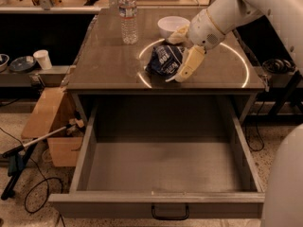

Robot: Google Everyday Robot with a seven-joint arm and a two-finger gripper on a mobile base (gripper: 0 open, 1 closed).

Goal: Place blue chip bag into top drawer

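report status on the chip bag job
Gripper open, straddling the blue chip bag on the countertop. Bag not lifted yet. Top drawer pulled out below. White bowl close behind the gripper.

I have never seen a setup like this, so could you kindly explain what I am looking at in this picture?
This is a mobile robot with one arm, seen by a single camera looking down on a table from the front; where the camera is mounted isn't recorded. The white arm comes in from the upper right and ends in the gripper, which is down at the right side of the blue chip bag. The bag lies on the tabletop inside a bright ring of light. Behind it stand a white bowl and a water bottle. Below the tabletop, the top drawer is pulled wide open; the bag is meant to go in there. Nothing has been lifted yet.
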